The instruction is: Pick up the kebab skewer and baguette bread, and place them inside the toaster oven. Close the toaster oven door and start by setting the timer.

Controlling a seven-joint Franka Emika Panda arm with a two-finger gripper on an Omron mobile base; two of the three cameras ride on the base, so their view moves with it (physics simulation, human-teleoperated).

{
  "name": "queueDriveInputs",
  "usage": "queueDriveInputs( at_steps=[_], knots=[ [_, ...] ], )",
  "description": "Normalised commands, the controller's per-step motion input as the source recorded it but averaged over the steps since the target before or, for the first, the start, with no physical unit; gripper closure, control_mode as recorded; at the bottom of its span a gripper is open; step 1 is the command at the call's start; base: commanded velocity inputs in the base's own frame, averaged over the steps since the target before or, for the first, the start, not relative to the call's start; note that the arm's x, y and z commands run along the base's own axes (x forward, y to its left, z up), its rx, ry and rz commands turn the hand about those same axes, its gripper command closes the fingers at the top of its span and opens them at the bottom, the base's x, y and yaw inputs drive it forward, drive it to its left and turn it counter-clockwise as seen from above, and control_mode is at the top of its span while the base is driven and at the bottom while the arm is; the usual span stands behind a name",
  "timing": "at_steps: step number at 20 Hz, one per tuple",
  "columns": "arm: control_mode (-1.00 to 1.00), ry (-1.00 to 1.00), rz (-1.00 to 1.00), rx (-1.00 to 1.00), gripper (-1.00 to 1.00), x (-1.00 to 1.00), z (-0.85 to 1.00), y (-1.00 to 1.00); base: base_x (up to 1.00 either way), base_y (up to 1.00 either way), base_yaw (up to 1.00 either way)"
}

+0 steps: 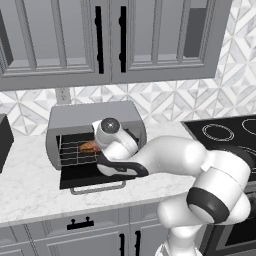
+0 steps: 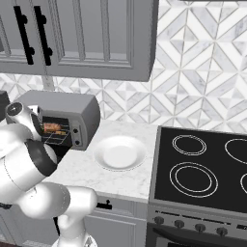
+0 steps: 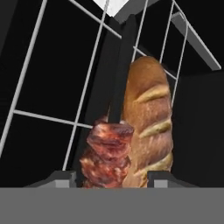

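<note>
Dark finger tips of the gripper point(image 3: 109, 178) show low in the hand view, spread apart at the bottom of the frame, with the kebab skewer point(image 3: 106, 155) and the lower end of the baguette bread point(image 3: 147, 118) between them. Whether the fingers press on either piece I cannot tell; they stand fairly wide. One skewer and one loaf are in sight, side by side and touching, the reddish meat chunks at lower centre, the golden ridged loaf just right of them reaching to the upper middle. Both lie on the wire rack point(image 3: 52, 116), whose pale bars cross the black interior toward the top of the frame.

From the left base view, the white arm reaches from the lower right into the mouth of the toaster oven point(image 1: 75, 117), left of centre. Its door point(image 1: 80, 176) is folded down flat toward the viewer, the silver bar handle at its front edge. An orange-brown bit of food shows on the rack inside.

Marble-patterned counter point(image 1: 30, 190) carries the oven. In the right base view one white plate point(image 2: 119, 153) sits at centre beside the oven, and a black stove top point(image 2: 202, 169) with four ring marks fills the right. Grey cabinets point(image 1: 60, 40) hang above a tiled wall at the top.
</note>
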Motion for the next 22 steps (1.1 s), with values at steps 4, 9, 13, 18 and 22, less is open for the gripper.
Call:
queueDriveInputs(
  at_steps=[4, 9, 13, 18, 22],
  knots=[
    [-1.0, 0.0, 0.0, 0.0, -1.0, -0.01, 0.0, 0.0, 0.0, 0.0, 0.0],
    [-1.0, 0.03, -0.01, 0.0, -1.0, -0.16, 0.04, 0.02, 0.0, 0.0, 0.0],
    [-1.0, 0.04, -0.06, 0.04, -1.0, -0.23, 0.14, 0.0, 0.0, 0.0, 0.0],
    [-1.0, 0.01, -0.14, 0.15, -1.0, -0.26, 0.2, 0.0, 0.0, 0.0, 0.0],
    [-1.0, 0.0, -0.31, 0.29, -1.0, -0.42, 0.03, 0.0, 0.0, 0.0, 0.0]
  ],
)
